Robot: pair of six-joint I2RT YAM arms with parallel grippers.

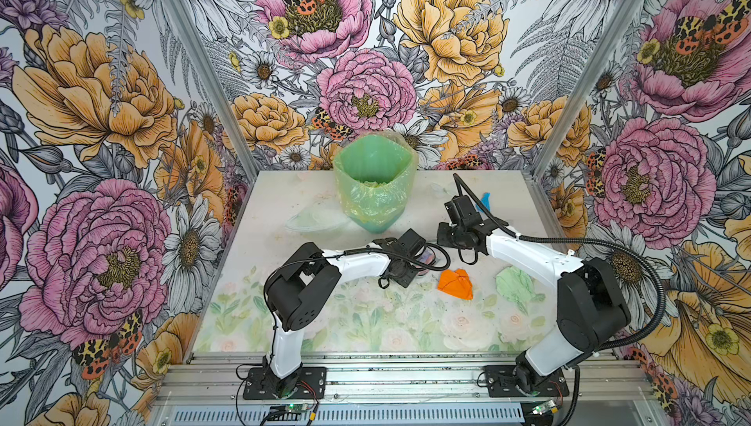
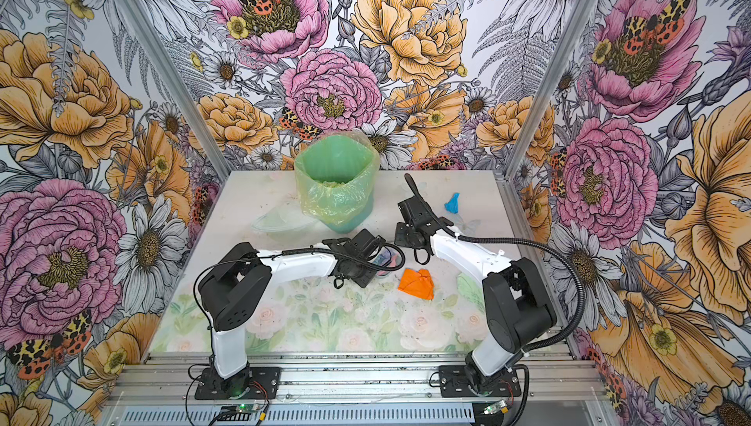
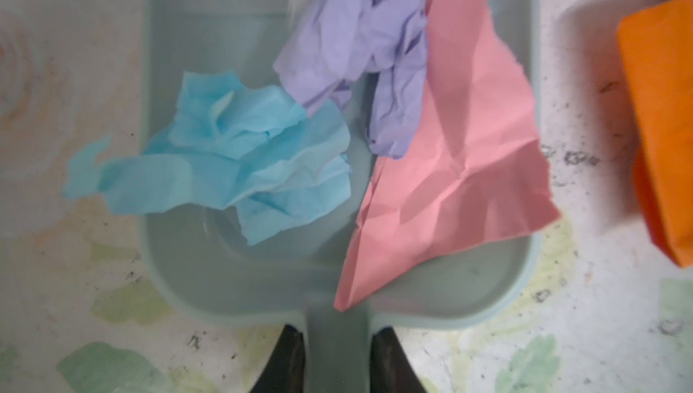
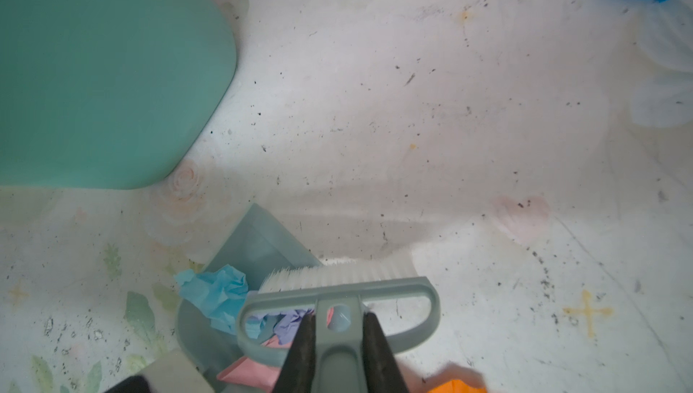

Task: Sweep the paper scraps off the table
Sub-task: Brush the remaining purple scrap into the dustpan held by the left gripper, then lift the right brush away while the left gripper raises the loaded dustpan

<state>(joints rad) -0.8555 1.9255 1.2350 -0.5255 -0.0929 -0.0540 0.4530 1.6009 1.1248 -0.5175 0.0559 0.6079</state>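
Flowered walls (image 1: 101,119) close in three sides of the pale rose-printed counter (image 1: 365,322), and the green bag-lined bin (image 1: 374,184) stands at its far middle. Just in front of the bin the grey-blue dustpan (image 3: 210,35) lies flat. The brush (image 4: 337,290) has its white bristles at the pan's open edge; whether they press the counter I cannot quite tell, as the view is soft there.

Of the paper scraps, three are in the pan: a light blue one (image 3: 240,158), a lilac one (image 3: 367,53) and a pink one (image 3: 461,147) that leans over the rim. Loose on the counter are the orange scrap (image 1: 456,283) just beside the pan, the pale green scrap (image 1: 514,283) near the right arm, and a bright blue scrap (image 2: 452,202) well apart at the far right.

I'd judge the orange one is next. The brush should go round behind it, low, and draw it toward the mouth, with the pan held flat so nothing spills.

The left tool (image 3: 335,338) is clamped on the pan's handle and the right tool (image 4: 339,320) on the brush handle.
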